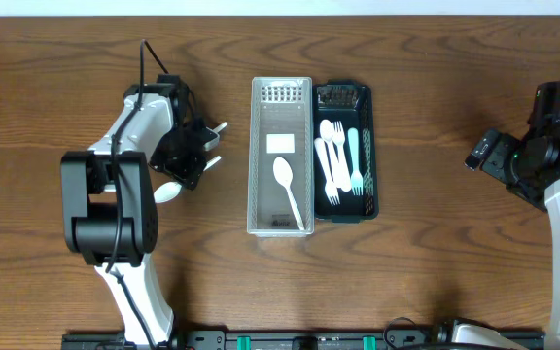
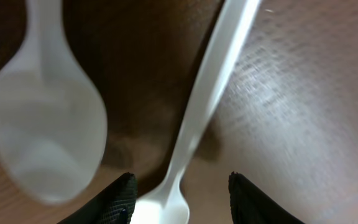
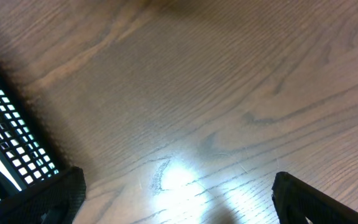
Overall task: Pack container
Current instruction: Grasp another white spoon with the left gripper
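A clear mesh container (image 1: 261, 156) holds one white spoon (image 1: 290, 190). A black mesh container (image 1: 369, 146) beside it holds several white forks and spoons (image 1: 336, 160). My left gripper (image 1: 188, 160) is low over two white spoons lying on the table left of the containers. In the left wrist view my jaws (image 2: 180, 199) are open, with one spoon (image 2: 207, 99) lying between them, its bowl at the bottom edge. The other spoon's bowl (image 2: 45, 137) lies to the left, outside the jaws. My right gripper (image 3: 179, 199) is open and empty over bare table.
The wooden table (image 1: 436, 243) runs wide on both sides. The right arm (image 1: 552, 156) sits far right, well away from the containers. The black container's corner (image 3: 5, 137) shows at the left edge of the right wrist view.
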### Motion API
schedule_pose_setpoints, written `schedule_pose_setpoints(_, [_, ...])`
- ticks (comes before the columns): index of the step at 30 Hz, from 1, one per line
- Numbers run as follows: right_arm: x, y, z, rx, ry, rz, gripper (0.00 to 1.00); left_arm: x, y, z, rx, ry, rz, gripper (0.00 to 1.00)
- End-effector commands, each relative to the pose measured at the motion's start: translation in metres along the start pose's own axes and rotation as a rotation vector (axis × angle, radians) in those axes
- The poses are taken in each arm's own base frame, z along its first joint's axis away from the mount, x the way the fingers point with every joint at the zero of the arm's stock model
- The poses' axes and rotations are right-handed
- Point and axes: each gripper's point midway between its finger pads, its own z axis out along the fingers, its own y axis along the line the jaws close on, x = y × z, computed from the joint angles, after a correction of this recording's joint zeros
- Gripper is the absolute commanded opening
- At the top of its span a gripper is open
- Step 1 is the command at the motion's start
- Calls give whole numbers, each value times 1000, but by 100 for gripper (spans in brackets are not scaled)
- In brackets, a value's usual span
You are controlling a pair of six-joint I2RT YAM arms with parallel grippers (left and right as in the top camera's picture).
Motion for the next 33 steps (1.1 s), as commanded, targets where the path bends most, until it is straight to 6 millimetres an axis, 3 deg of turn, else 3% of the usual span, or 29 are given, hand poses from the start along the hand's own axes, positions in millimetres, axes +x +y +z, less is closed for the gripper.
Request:
schedule_pose_setpoints(1, [-2,-6,1,25,-4,2,99,5,2,13,7,39,-44,46])
schedule_pose_setpoints(4, [-1,-6,1,26,0,1,99,4,2,18,12,47,-69,41])
schedule_pose_setpoints(11, [1,-7,1,29,7,0,99,9,-1,25,22,65,-88,8])
schedule_pose_setpoints(19, [2,-8,1,31,11,0,99,18,-22,13,63,105,-144,6])
schedule_pose_setpoints(22, [3,-8,1,33,15,0,99,22,-33,-13,54,103,-167,6])
schedule_pose_setpoints(26, [3,-8,1,32,15,0,99,19,-49,-70,1,2,-220,6])
schedule_pose_setpoints(29, [3,-8,1,32,14,0,99,3,-79,-123,43,-203,-252,6])
schedule_pose_setpoints(33, [3,-8,1,31,14,0,99,-22,-127,-177,149,-464,-212,6])
